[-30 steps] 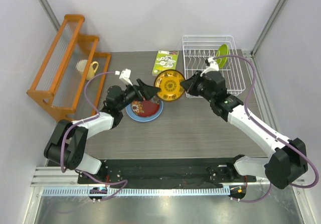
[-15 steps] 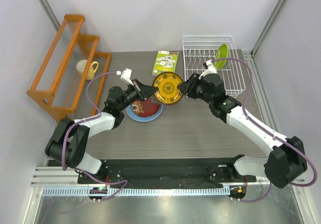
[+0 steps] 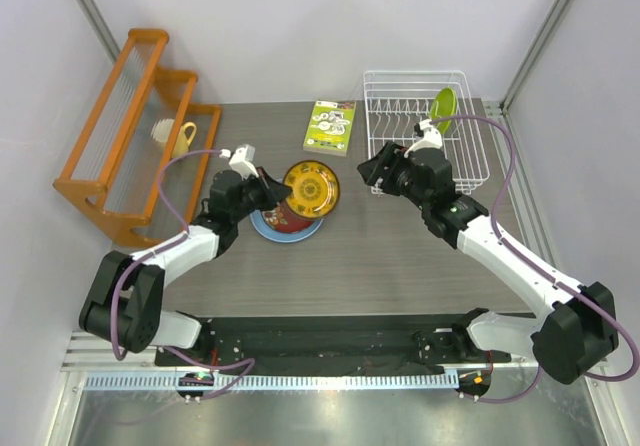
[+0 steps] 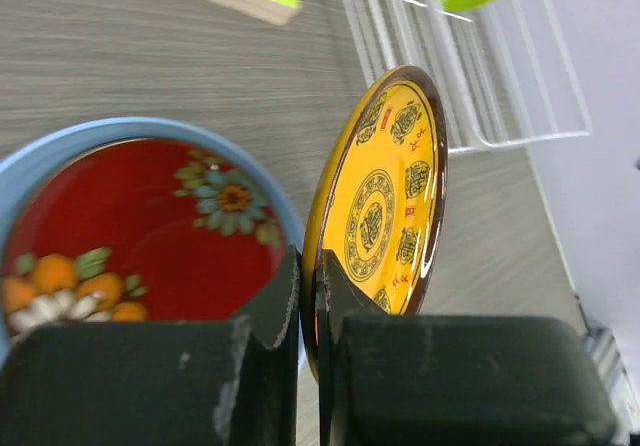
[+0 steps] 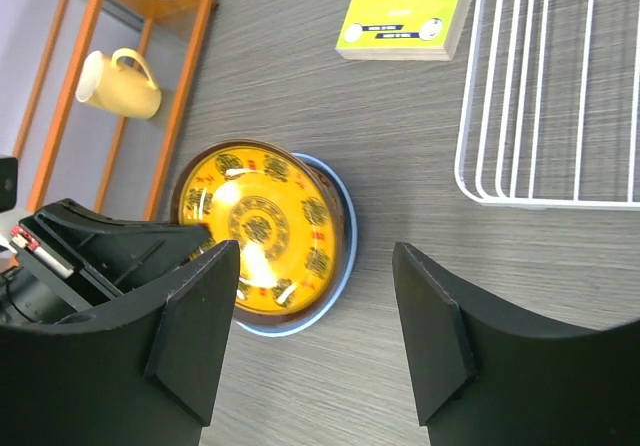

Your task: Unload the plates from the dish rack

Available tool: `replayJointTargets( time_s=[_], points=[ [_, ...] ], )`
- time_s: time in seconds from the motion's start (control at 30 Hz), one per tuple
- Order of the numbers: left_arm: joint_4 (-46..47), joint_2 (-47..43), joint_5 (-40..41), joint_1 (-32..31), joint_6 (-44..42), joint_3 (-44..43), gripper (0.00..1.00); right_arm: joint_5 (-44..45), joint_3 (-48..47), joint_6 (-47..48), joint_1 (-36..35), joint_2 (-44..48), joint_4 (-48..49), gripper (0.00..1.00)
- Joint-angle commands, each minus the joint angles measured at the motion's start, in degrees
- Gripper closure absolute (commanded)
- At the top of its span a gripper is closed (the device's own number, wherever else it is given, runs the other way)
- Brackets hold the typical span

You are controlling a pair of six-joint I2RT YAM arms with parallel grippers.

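Yellow plate (image 4: 385, 206) swung toward eight o'clock, my left gripper (image 4: 308, 271) clamping it; right gripper (image 5: 318, 256) agape; only the lime-green plate (image 3: 443, 111) remains in the dish rack (image 3: 472, 169).

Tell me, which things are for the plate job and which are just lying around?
For the job: yellow plate, red plate, blue plate, green plate, white dish rack.
Just lying about: booklet, wooden rack, mug.

A dark grey wood-grain tabletop (image 3: 400, 266) sat enclosed by plain pale walls (image 3: 300, 26) under soft, even light. An orange wooden slatted rack (image 3: 178, 78) stood along the left wall. Slim grey metal posts (image 3: 545, 31) ran up the corners. Nearest the camera lay what seemed a brushed steel surface (image 3: 330, 421).
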State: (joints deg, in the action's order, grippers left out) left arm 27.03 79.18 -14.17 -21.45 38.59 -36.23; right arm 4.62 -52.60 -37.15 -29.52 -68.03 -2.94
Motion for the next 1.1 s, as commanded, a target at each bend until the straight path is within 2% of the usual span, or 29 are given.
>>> replayJointTargets(
  time_s=[0.0,0.17,0.6,0.67,0.73,0.8,0.83,0.93,1.0,1.07],
  points=[
    [-6.1,-1.7,3.3,2.8,-2.3,-2.0,1.00,2.4,-1.3,1.5,0.1,0.9,0.0,0.32],
    [-6.3,-0.9,3.9,5.1,-1.8,-0.7,1.00,1.9,-1.3,1.5,0.1,-0.3,-0.1,0.32],
    [-6.2,3.4,6.8,5.2,-1.4,-1.0,0.99,1.9,-1.6,2.4,1.0,-1.8,-0.5,0.32],
    [-6.6,4.0,7.2,5.2,-1.5,-1.3,0.92,1.9,-1.5,2.4,1.1,-1.8,-0.6,0.32],
    [-6.9,4.5,7.1,5.2,-1.5,-1.7,0.76,1.7,-1.6,2.5,1.6,-1.9,-0.6,0.32],
    [-6.8,4.8,6.9,5.2,-1.4,-1.8,0.73,1.8,-1.7,2.7,2.0,-2.3,-0.8,0.32],
    [-7.1,4.9,6.9,5.2,-1.5,-1.9,0.65,1.7,-2.0,3.0,2.3,-2.3,-0.9,0.32],
    [-7.4,5.0,7.1,5.2,-1.5,-2.0,0.52,2.0,-2.9,3.9,3.7,-2.4,-1.6,0.32],
    [-7.4,5.1,7.1,5.2,-1.7,-2.1,0.50,2.4,-3.7,5.1,4.6,-2.4,-2.9,0.32],
    [-8.1,4.9,7.5,5.2,-2.0,-2.3,0.43,2.7,-5.2,6.3,6.9,-2.2,-3.9,0.32]
  ],
)
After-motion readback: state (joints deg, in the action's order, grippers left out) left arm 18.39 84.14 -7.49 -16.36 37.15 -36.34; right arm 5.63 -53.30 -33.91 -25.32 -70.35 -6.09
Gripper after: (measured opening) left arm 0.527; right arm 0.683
